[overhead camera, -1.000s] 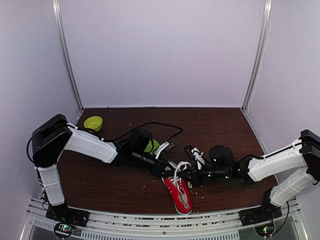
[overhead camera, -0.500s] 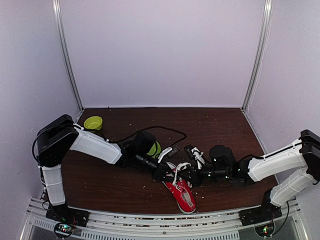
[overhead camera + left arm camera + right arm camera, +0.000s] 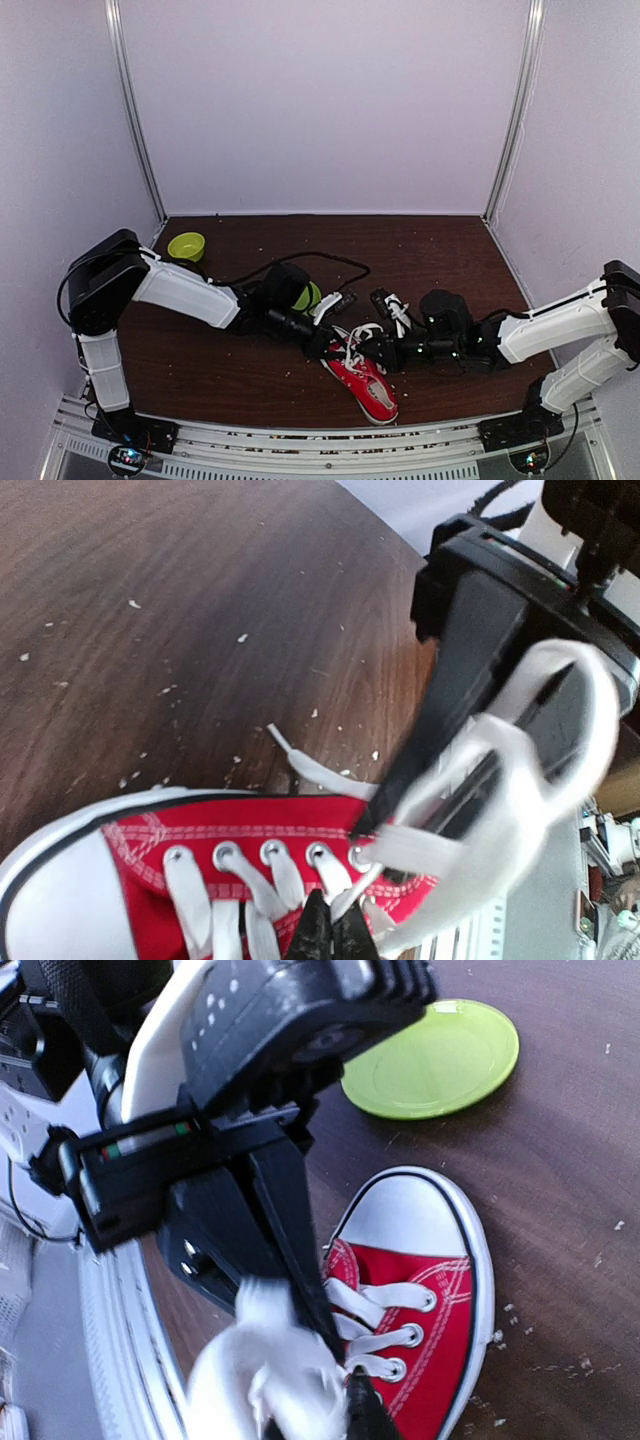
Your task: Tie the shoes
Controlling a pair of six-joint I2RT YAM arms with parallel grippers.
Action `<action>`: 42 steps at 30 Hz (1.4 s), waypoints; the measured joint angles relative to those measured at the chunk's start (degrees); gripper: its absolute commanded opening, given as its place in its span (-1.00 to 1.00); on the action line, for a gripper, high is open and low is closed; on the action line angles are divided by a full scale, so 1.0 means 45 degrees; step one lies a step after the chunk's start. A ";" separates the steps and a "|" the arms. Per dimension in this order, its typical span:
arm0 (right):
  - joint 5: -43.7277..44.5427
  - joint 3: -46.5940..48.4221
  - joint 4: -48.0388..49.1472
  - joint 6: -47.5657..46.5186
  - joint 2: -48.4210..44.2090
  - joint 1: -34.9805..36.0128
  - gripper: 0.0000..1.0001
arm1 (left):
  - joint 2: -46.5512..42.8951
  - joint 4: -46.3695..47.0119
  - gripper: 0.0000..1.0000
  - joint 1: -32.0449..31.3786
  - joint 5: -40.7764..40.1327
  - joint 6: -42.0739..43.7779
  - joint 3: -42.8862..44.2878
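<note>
The red sneaker [image 3: 368, 385] lies near the table's front edge, its white toe cap toward the front right. It also shows in the left wrist view [image 3: 200, 830] and the right wrist view [image 3: 430, 1290]. Its white laces [image 3: 352, 338] are pulled up between the two grippers. My left gripper [image 3: 326, 346] is at the shoe's top eyelets; its fingertips [image 3: 335, 938] are shut on a thin lace strand. My right gripper [image 3: 374, 352] faces it from the right. It is shut on a lace loop [image 3: 560, 730], which is blurred in the right wrist view [image 3: 270, 1370].
A green plate [image 3: 306, 295] lies behind the left gripper and shows in the right wrist view [image 3: 435, 1055]. A green bowl [image 3: 186, 245] sits at the back left. A black cable [image 3: 300, 255] loops across the table. Crumbs dot the wood.
The shoe has swung, its toe shifting to the right. Both grippers stay close together at the laces, and the left one has edged right.
</note>
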 measured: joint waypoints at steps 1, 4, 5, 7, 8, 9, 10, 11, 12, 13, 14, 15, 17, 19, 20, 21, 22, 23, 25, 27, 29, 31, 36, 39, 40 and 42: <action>0.0053 -0.0044 -0.0044 0.0039 -0.0117 0.0000 -0.45 | -0.0267 -0.0010 -1.00 -0.0024 -0.0330 0.0000 -0.0214; 0.0170 -0.0204 -0.0189 0.0146 -0.0631 -0.0024 -0.25 | -0.0981 -0.0058 -1.00 -0.0024 -0.1020 0.0000 -0.0729; 0.0204 -0.0291 -0.0219 0.0194 -0.0831 -0.0034 -0.19 | -0.1151 -0.0058 -1.00 -0.0024 -0.1200 0.0000 -0.0811; 0.0277 -0.0573 -0.0257 0.0199 -0.1273 -0.0049 -0.15 | -0.1370 -0.0034 -1.00 -0.0019 -0.1496 -0.0005 -0.0889; 0.0282 -0.0680 -0.0267 0.0219 -0.1389 -0.0049 -0.15 | -0.1404 -0.0034 -1.00 -0.0019 -0.1559 -0.0010 -0.0894; 0.0287 -0.0835 -0.0291 0.0228 -0.1511 -0.0049 -0.15 | -0.1423 -0.0019 -1.00 -0.0019 -0.1647 -0.0010 -0.0913; 0.0287 -0.0976 -0.0335 0.0248 -0.1583 -0.0053 -0.14 | -0.1428 -0.0015 -1.00 -0.0019 -0.1715 -0.0015 -0.0942; 0.0287 -0.1088 -0.0393 0.0267 -0.1613 -0.0053 -0.14 | -0.1428 -0.0024 -1.00 -0.0019 -0.1763 -0.0015 -0.0976; 0.0287 -0.1175 -0.0495 0.0277 -0.1613 -0.0053 -0.15 | -0.1428 -0.0039 -1.00 -0.0019 -0.1812 -0.0015 -0.1015; 0.0287 -0.1243 -0.0559 0.0291 -0.1603 -0.0053 -0.16 | -0.1428 -0.0049 -1.00 -0.0019 -0.1841 -0.0015 -0.1054; 0.0287 -0.1282 -0.0573 0.0316 -0.1588 -0.0058 -0.17 | -0.1428 -0.0053 -1.00 -0.0019 -0.1855 -0.0015 -0.1073; 0.0287 -0.1307 -0.0568 0.0359 -0.1549 -0.0058 -0.19 | -0.1428 -0.0068 -1.00 -0.0019 -0.1860 -0.0015 -0.1083; 0.0277 -0.1307 -0.0471 0.0389 -0.1365 -0.0058 -0.23 | -0.1428 -0.0058 -1.00 -0.0019 -0.1860 -0.0015 -0.1083; 0.0238 -0.1302 -0.0325 0.0408 -0.1044 -0.0058 -0.29 | -0.1428 -0.0058 -1.00 -0.0019 -0.1860 -0.0015 -0.1083; 0.0204 -0.1297 -0.0262 0.0403 -0.0879 -0.0058 -0.40 | -0.1428 -0.0058 -1.00 -0.0024 -0.1860 -0.0015 -0.1083; 0.0155 -0.1282 -0.0185 0.0418 -0.0680 -0.0058 -0.58 | -0.1428 -0.0058 -1.00 -0.0019 -0.1860 -0.0015 -0.1083; 0.0112 -0.1253 -0.0126 0.0374 -0.0461 -0.0058 -0.74 | -0.1428 -0.0058 -1.00 -0.0019 -0.1865 -0.0015 -0.1083; 0.0073 -0.1229 -0.0078 0.0364 -0.0257 -0.0058 -0.85 | -0.1428 -0.0058 -1.00 -0.0019 -0.1870 -0.0015 -0.1093; 0.0039 -0.1205 -0.0039 0.0418 -0.0044 -0.0063 -0.99 | -0.1438 -0.0121 -1.00 -0.0019 -0.1953 -0.0005 -0.1107; 0.0044 -0.1200 -0.0053 0.0345 -0.0078 -0.0083 -1.00 | -0.1491 -0.0403 -1.00 -0.0019 -0.2288 0.0053 -0.1107; 0.0141 -0.1200 -0.0442 0.0335 -0.0432 -0.0117 -1.00 | -0.1617 -0.0835 -1.00 -0.0019 -0.2832 0.0155 -0.1107; 0.0272 -0.1195 -0.1035 0.0209 -0.1171 -0.0131 -1.00 | -0.1821 -0.1409 -1.00 0.0029 -0.3551 0.0243 -0.1107; 0.0714 -0.0646 -0.3677 -0.0165 -0.3755 -0.0131 -1.00 | -0.2380 -0.2205 -1.00 0.0505 -0.4867 0.0291 -0.1112; 0.0685 0.0330 -0.5678 -0.0277 -0.4707 -0.0097 -1.00 | -0.2458 -0.2346 -1.00 0.0753 -0.5066 0.0296 -0.1049; 0.0617 0.0699 -0.6271 -0.0277 -0.4852 -0.0015 -1.00 | -0.2438 -0.2361 -1.00 0.0792 -0.5061 0.0291 -0.1015; 0.0525 0.1336 -0.7266 -0.0267 -0.4940 0.0253 -1.00 | -0.2365 -0.2346 -1.00 0.0792 -0.4988 0.0287 -0.0865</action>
